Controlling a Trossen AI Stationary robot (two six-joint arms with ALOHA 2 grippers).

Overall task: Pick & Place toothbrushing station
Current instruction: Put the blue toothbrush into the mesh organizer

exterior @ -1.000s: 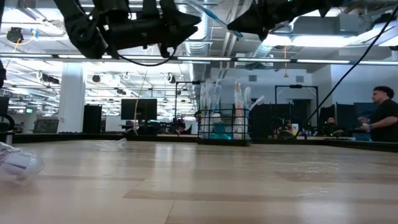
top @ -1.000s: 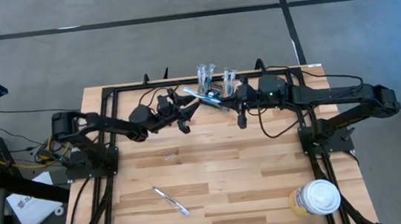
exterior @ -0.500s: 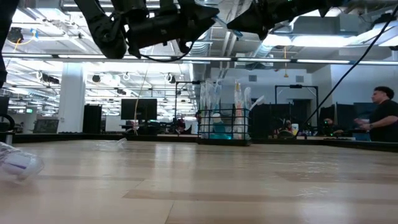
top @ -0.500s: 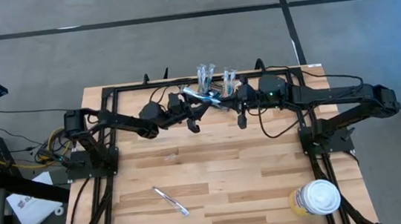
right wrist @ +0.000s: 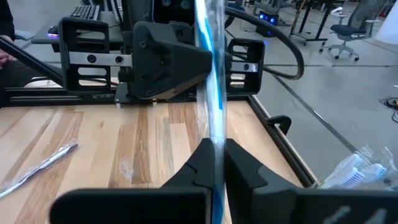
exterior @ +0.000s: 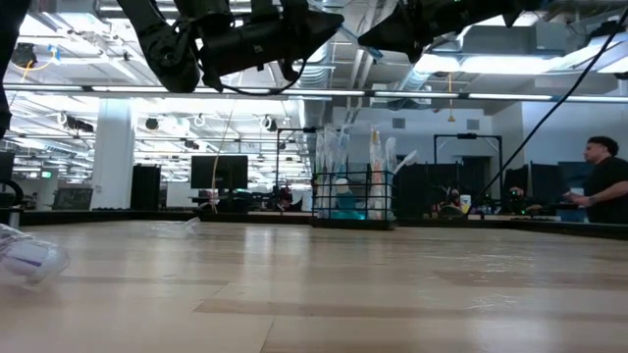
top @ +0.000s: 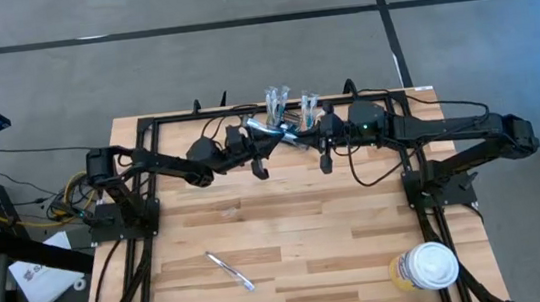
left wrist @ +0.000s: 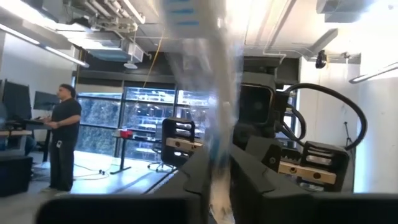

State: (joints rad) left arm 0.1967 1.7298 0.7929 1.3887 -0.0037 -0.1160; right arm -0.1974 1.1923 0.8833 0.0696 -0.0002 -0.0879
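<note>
Your table (top: 298, 228), wood slats w/ black frame, carries these items. Item 1: black wire-mesh holder (top: 292, 118) at the far edge, about mid-width, upright, w/ several clear-wrapped brushes standing in it; in the low view the holder (exterior: 353, 201) sits well back on the wood. Item 2: one wrapped toothbrush (top: 270, 129), blue and white, held in the air just in front of the holder, between both arms. Item 3: your left pincer (top: 263, 142), reaching in from the left, fingers closed on one end of that toothbrush; in the left wrist view the wrapper (left wrist: 211, 106) runs up between the two dark fingers (left wrist: 249, 180). Item 4: your right pincer (top: 317, 138), reaching in from the right, clamped on the other end; the right wrist view shows the blue-striped wrapper (right wrist: 211, 81) pinched between its fingers (right wrist: 242, 168). Item 5: a second wrapped brush (top: 230, 271) lying flat on the near left part of the table, well apart from both arms. Item 6: round white-lidded tub (top: 427, 266) at the near right corner. Misc.: a person (exterior: 603, 191) stands in the room beyond, at the right.
</note>
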